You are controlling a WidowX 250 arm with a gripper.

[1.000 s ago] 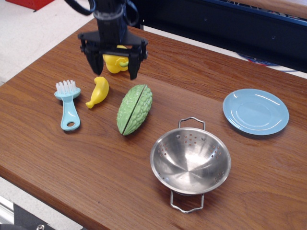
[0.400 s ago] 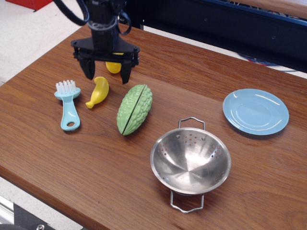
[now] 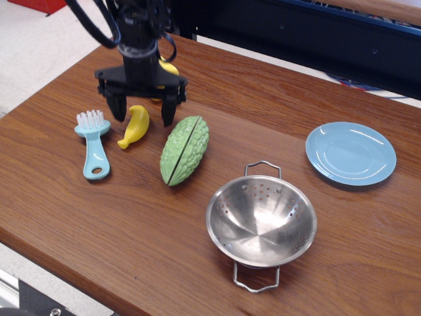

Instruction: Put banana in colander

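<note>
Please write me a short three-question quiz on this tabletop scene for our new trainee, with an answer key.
1. True or false: the banana already lies in the colander.
2. Which thing lies between the banana and the colander? A) brush B) green gourd C) blue plate
3. Fill in: the tool hangs over the banana with its jaws ____.

Key
1. False. The banana lies on the table beside the brush, and the colander holds nothing.
2. B, the green gourd. The blue plate sits at the far right.
3. Open, one finger on each side of the banana's upper end.
</note>
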